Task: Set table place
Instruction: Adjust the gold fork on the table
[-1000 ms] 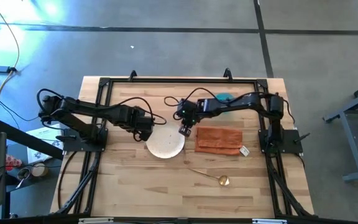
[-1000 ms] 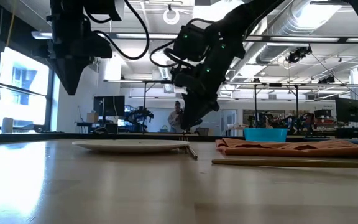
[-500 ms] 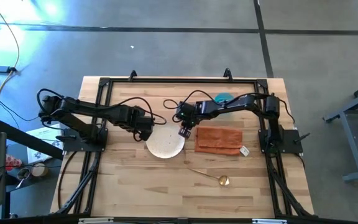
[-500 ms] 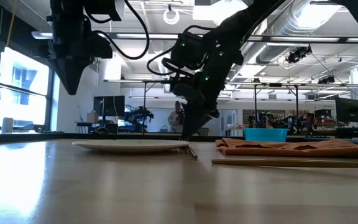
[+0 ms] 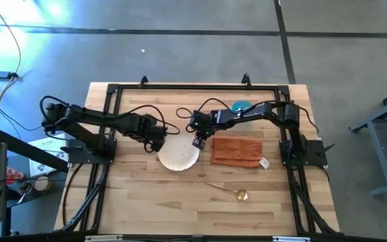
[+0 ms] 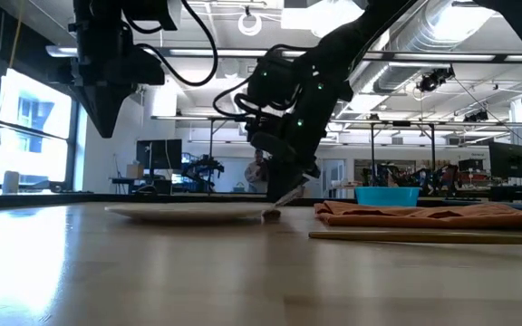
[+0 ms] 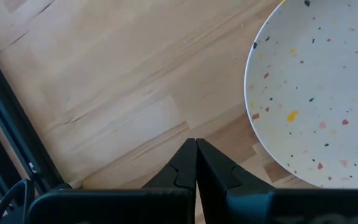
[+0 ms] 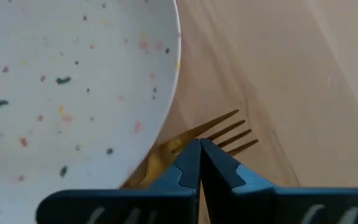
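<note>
— Where was the gold metal fork (image 8: 219, 134)?
— I saw it lying just under the closed right gripper (image 8: 199, 155), beside the round speckled white plate (image 5: 179, 157) on the light wooden table (image 5: 180, 195). The left gripper (image 7: 196, 155) was pressed closed, holding nothing.

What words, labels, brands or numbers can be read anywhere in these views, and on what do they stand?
No text is readable in any view.
Tag on the napkin: the tag is too small to read any print.
Plate: only coloured speckles, no lettering.
Fork, spoon and bowl: no markings visible.
Right tool and left tool: no legible brand.
</note>
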Tool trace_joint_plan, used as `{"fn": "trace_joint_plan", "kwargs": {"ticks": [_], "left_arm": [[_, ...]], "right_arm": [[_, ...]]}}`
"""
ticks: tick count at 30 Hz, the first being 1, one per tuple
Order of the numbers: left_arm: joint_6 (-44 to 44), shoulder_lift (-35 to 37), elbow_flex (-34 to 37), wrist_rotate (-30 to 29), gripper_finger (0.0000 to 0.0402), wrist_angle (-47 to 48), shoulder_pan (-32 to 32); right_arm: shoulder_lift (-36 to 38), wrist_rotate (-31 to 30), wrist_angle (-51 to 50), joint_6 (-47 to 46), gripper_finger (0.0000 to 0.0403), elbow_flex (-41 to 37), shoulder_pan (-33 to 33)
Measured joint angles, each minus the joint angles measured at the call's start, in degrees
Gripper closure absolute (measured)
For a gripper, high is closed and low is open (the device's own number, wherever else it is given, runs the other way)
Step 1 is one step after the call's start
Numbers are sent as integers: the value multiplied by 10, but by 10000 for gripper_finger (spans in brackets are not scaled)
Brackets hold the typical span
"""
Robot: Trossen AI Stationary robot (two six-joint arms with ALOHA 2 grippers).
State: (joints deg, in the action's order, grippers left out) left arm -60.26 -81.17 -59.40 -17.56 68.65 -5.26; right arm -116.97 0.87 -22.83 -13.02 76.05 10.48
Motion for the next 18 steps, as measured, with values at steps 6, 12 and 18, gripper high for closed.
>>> {"fn": "trace_joint_plan", "kwargs": {"ticks": [6, 12, 18], "left_arm": [[0, 0, 0, 0, 401, 0, 0], [0, 0, 0, 0, 401, 0, 0], [0, 0, 0, 0, 401, 0, 0]], "right_arm": [[0, -3, -8, 4, 403, 0, 0], [1, -11, -44, 18, 403, 1, 0], [5, -23, -71, 45, 403, 1, 0]]}}
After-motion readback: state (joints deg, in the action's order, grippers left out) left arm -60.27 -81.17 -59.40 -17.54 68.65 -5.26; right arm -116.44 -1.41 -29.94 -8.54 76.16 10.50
